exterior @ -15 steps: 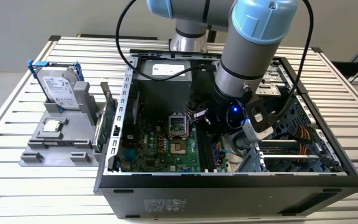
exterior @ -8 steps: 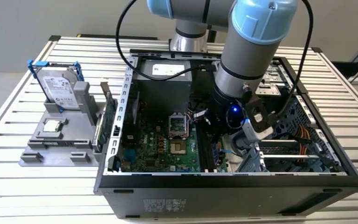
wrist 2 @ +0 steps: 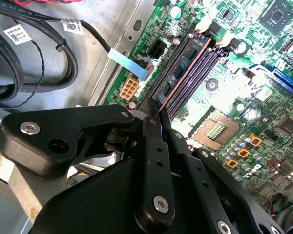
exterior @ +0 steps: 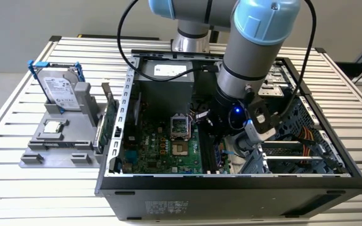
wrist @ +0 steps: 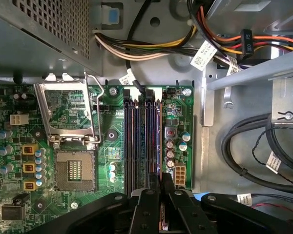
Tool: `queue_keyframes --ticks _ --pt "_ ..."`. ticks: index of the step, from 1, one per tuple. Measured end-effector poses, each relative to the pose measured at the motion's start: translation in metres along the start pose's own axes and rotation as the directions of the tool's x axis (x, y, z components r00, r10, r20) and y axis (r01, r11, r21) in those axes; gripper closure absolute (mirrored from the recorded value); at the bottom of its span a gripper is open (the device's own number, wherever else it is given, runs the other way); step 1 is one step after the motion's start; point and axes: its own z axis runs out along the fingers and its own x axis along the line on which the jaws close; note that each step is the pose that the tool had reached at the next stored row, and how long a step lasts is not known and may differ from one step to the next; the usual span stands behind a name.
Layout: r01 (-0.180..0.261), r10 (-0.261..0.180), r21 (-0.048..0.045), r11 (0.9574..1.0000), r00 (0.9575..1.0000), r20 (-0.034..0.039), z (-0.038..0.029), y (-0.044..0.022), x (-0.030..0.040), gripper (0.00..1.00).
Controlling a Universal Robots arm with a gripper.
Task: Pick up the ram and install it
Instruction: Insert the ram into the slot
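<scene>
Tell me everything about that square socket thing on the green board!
The processor socket is a square with a shiny metal rim, set flat into the green motherboard. Inside is a grid of tiny gold-looking contacts. It is empty: no chip sits in it. Its metal lid is swung open next to it, with a thin wire lever along one side. Small orange blocks sit close by. Nothing is touching the socket.

**A:** where's the ram (wrist 2: 184, 68) at?

**B:** up on its long edge, lined up in the end one of the memory slots (wrist: 132, 141). Thin stick with dark chips along the side, pretty much edge-on in the first wrist view, at a slant in the second.
</scene>
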Motion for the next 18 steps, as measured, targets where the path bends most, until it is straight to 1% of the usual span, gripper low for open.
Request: queue_keyframes --ticks 18 --pt "-0.002 0.002 -0.0001 1.0000 1.0000 0.0000 0.0060 0.0006 -0.0001 1.00"
